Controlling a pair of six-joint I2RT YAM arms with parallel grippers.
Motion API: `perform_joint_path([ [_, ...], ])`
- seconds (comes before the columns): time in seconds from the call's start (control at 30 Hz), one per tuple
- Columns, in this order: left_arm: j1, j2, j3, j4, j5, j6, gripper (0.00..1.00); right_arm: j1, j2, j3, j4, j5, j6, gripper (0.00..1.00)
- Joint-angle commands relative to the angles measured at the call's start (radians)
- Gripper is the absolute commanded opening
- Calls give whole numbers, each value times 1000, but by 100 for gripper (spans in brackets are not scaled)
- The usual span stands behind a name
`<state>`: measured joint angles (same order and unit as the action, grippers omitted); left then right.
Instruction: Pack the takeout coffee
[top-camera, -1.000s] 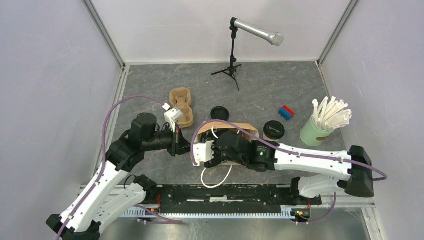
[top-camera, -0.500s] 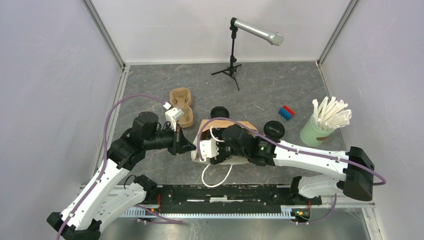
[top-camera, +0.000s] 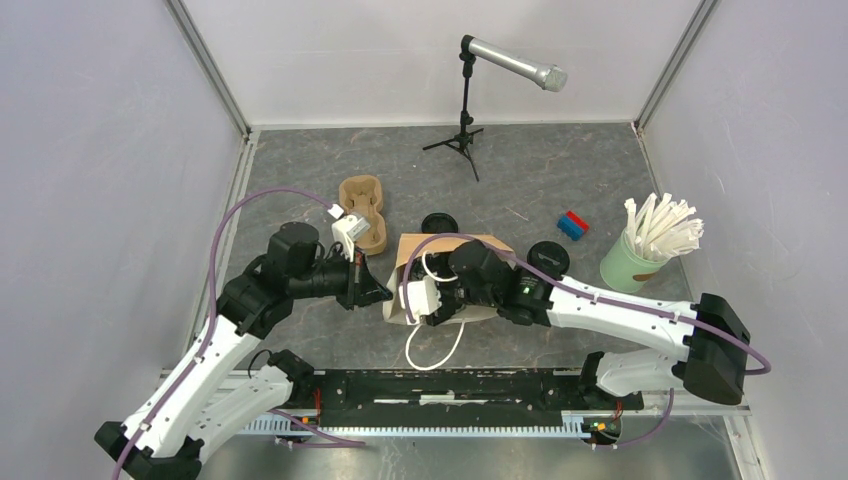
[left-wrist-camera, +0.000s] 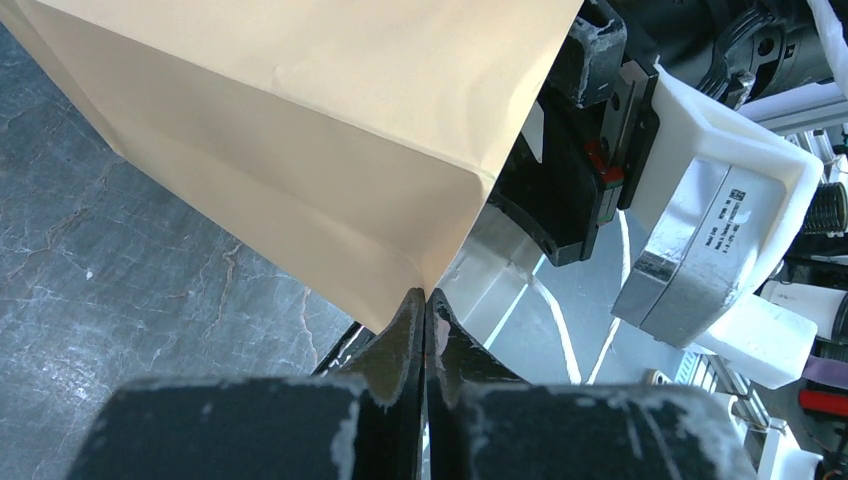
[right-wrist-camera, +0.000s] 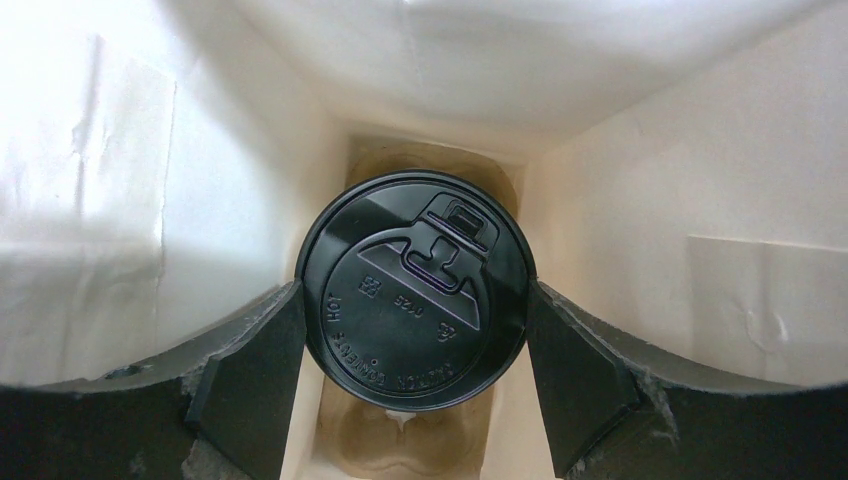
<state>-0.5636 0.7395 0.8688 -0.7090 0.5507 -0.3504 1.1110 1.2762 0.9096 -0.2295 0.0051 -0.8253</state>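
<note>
A tan paper bag (top-camera: 480, 246) stands tilted mid-table, mouth toward the arms. My right gripper (right-wrist-camera: 412, 322) reaches inside it, its fingers (right-wrist-camera: 250, 360) pressed against both sides of a takeout coffee's black lid (right-wrist-camera: 415, 290). A brown moulded carrier (right-wrist-camera: 400, 440) lies in the bag beneath that cup. In the top view the right fingers are hidden by the wrist and the bag. My left gripper (left-wrist-camera: 425, 296) is shut, pinching a folded corner of the bag (left-wrist-camera: 300, 120) at its mouth (top-camera: 385, 296). A second takeout coffee (top-camera: 548, 258) stands right of the bag.
A loose black lid (top-camera: 437, 224) lies behind the bag. An empty brown carrier (top-camera: 362, 212) sits at the left, a pale green cup of straws (top-camera: 640, 255) at the right, a red-and-blue block (top-camera: 572, 224) near it. A microphone stand (top-camera: 464, 130) is at the back.
My left gripper stayed at the bag's corner. The right arm pushed deeper into the bag, which shifted a little away from the arms.
</note>
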Motion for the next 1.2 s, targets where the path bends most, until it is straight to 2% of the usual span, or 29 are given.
perform_joint_path([
  [0.0, -4, 9, 17, 9, 11, -5, 2, -27, 9, 60, 13, -45, -69, 64],
  [0.3, -4, 20, 10, 22, -3, -28, 2, -38, 43, 79, 7, -88, -142, 64],
  [0.43, -4, 23, 28, 5, -57, -52, 3, -38, 44, 63, 31, -113, -146, 63],
  [0.53, -2, 28, 53, -25, -167, -109, 15, -38, 27, 34, 65, -111, -138, 62],
  [0.57, -3, 31, 61, -27, -178, -126, 15, -39, 21, 25, 74, -115, -138, 62],
  [0.63, -3, 35, 72, -24, -192, -159, 16, -39, 16, 9, 91, -112, -138, 62],
  [0.73, -3, 44, 85, -27, -206, -188, 24, -39, 15, -15, 129, -92, -146, 62],
  [0.87, -3, 50, 82, -22, -216, -200, 27, -46, 16, -40, 176, -64, -145, 62],
  [1.0, -3, 61, 82, -23, -222, -207, 40, -52, 19, -50, 212, -53, -142, 62],
  [1.17, -4, 62, 59, 2, -235, -225, 45, -60, 25, -46, 222, -51, -139, 62],
])
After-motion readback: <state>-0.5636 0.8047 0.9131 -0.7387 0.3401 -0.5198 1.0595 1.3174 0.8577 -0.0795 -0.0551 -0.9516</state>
